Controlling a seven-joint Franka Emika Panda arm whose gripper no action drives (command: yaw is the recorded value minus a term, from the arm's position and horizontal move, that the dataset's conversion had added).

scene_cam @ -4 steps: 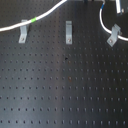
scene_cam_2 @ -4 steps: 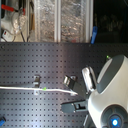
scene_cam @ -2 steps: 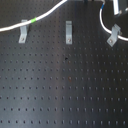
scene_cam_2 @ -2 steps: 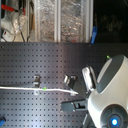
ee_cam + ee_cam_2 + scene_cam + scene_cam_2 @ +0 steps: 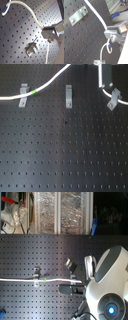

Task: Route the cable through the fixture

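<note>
The white cable [image 5: 50, 81] lies across the left clip [image 5: 22, 95], with its green band [image 5: 34, 92] just past it, and rises toward the first exterior view's top. In the second exterior view it [image 5: 20, 281] runs from the left through a clip [image 5: 36, 282] to my gripper [image 5: 78, 284]. My gripper [image 5: 44, 29] is shut on the cable [image 5: 32, 15]. In the first wrist view the blue band [image 5: 5, 10] shows on the cable just below the gripper. In the second wrist view the gripper [image 5: 107, 33] holds the cable [image 5: 96, 13], and a blue-banded loop [image 5: 110, 48] hangs beyond it.
Two more metal clips stand on the black pegboard [image 5: 65, 154]: a middle one [image 5: 68, 95] and a right one [image 5: 114, 98], where a cable section [image 5: 102, 84] curves down. My white arm [image 5: 107, 282] fills the second exterior view's right. Shelves with clutter [image 5: 45, 212] stand behind the board.
</note>
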